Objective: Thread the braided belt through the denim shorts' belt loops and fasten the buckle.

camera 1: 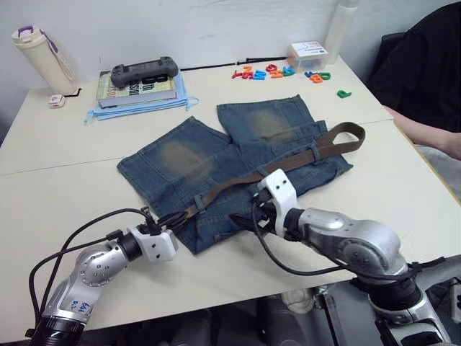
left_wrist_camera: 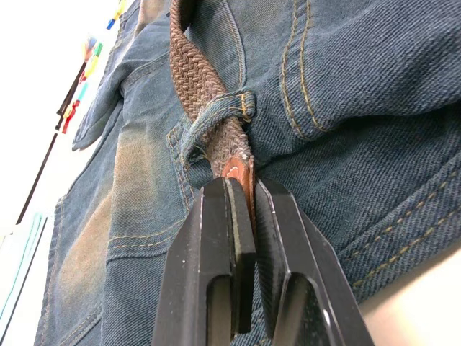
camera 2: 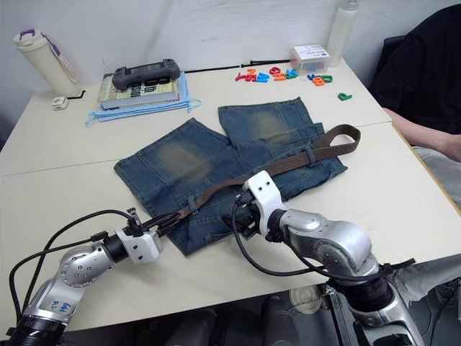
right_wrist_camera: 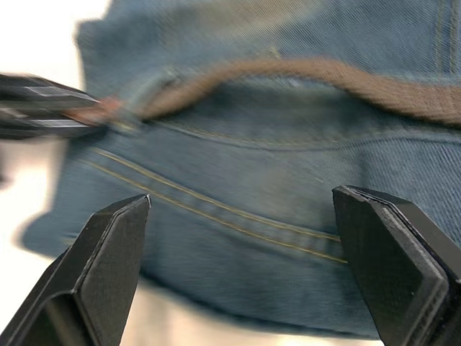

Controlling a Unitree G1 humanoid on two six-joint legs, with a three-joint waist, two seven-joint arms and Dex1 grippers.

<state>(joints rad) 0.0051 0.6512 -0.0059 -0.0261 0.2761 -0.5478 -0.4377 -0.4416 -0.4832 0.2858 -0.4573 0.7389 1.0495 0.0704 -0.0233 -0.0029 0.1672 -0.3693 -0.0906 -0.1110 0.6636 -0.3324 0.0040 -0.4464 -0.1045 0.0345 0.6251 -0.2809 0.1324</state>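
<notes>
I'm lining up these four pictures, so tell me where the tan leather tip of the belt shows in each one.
Left eye view: belt tip at the shorts' near-left hem, in the left pincer.
Right eye view: same spot.
Left wrist view: centre, pinched between the black fingers.
Right wrist view: far left edge, held by the other arm's pincer.
Shared landmark: the belt loop beside the tip.

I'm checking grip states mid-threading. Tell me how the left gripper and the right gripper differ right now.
The left gripper is shut on the tan end of the braided belt, just past a belt loop; the right gripper is open and holds nothing. The left sits at the corner of the denim shorts; the right hovers over the waistband's middle. Both have two black fingers.
</notes>
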